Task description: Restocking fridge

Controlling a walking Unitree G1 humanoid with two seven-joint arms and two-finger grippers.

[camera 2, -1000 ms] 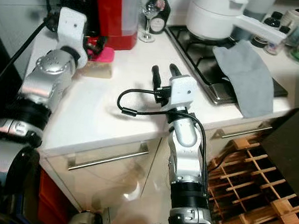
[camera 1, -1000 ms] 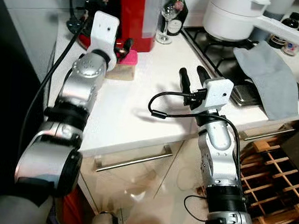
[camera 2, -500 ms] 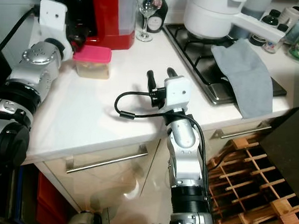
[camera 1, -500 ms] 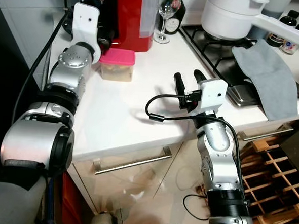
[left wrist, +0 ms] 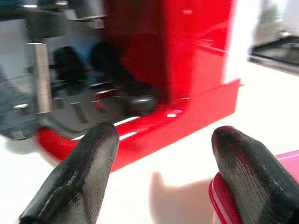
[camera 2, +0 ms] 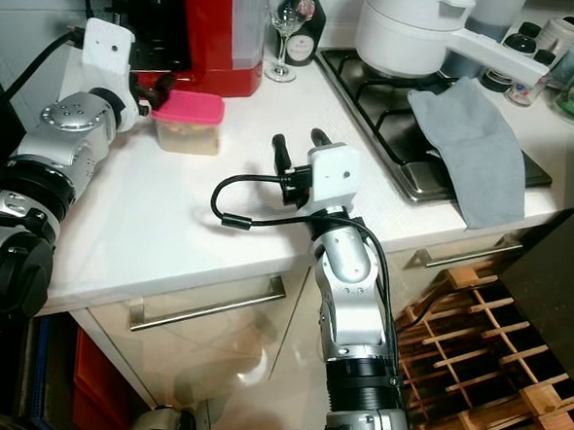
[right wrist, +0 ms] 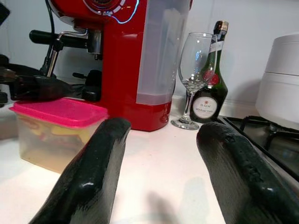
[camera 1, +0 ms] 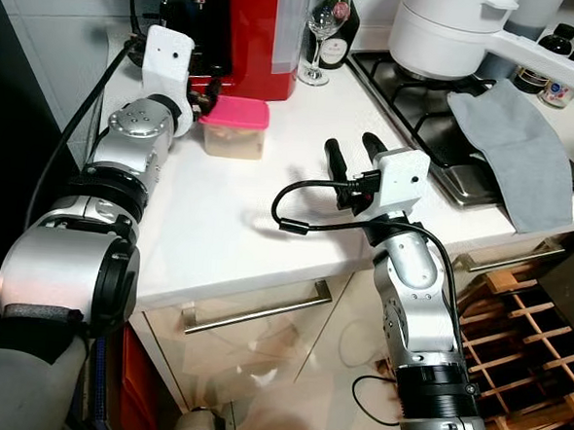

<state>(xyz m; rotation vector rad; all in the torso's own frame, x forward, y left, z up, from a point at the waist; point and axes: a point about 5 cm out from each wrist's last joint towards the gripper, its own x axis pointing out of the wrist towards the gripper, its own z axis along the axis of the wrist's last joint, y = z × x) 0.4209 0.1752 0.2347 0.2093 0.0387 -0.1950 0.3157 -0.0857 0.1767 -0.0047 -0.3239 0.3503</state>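
left eye view: one pink-lidded tub sits on the white counter, in front of the red coffee machine. half a second ago it sat a little further toward the counter's left edge; a second ago the left arm hid part of it. left gripper is now at the tub's left end, fingers touching or just beside the lid; a moment before it was up by the machine. right gripper hovers over mid-counter, two fingers spread, nothing between them, much as before. counted: one wine glass, one dark bottle, one white pot on the hob, one grey cloth.

right eye view: same layout; tub beside left gripper, in front of machine base.

left wrist view: two fingertips apart, with bare counter between; one tip lies against the pink lid edge. red machine base beyond, blurred.

right wrist view: two fingers apart, nothing held. tub ahead, glass and bottle further back.
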